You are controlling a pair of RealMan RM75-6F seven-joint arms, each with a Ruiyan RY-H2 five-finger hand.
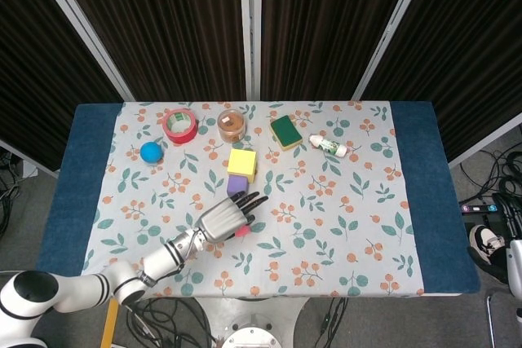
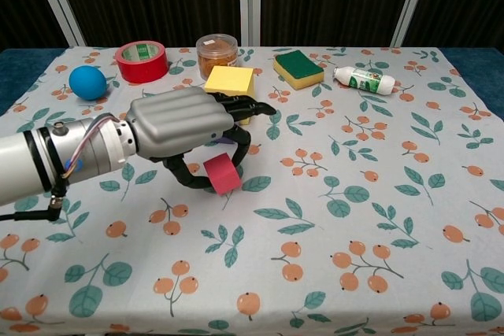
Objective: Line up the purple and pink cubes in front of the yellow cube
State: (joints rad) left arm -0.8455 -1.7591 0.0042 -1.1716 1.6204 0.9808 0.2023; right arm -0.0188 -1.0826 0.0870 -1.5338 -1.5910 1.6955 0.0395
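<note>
Gripping the pink cube (image 2: 221,174) between thumb and curled fingers, the left hand (image 2: 183,123) holds it tilted, seemingly just off the cloth, directly in front of the purple cube (image 1: 236,184), which touches the yellow cube (image 2: 230,84). Being a cube, it has no long axis; one corner points down. The right hand is partly in sight at the right edge of the head view.

Left hand (image 2: 189,127): ribbed silver-grey shell over the back, black fingers (image 2: 253,106) beneath. Wrist a silver cylinder with black bands, a loop of thin coloured wires at the cuff, a small screw on top. Forearm (image 1: 81,291) white and rounded with black joint rings; a thin black cable hangs under it in the chest view.
</note>
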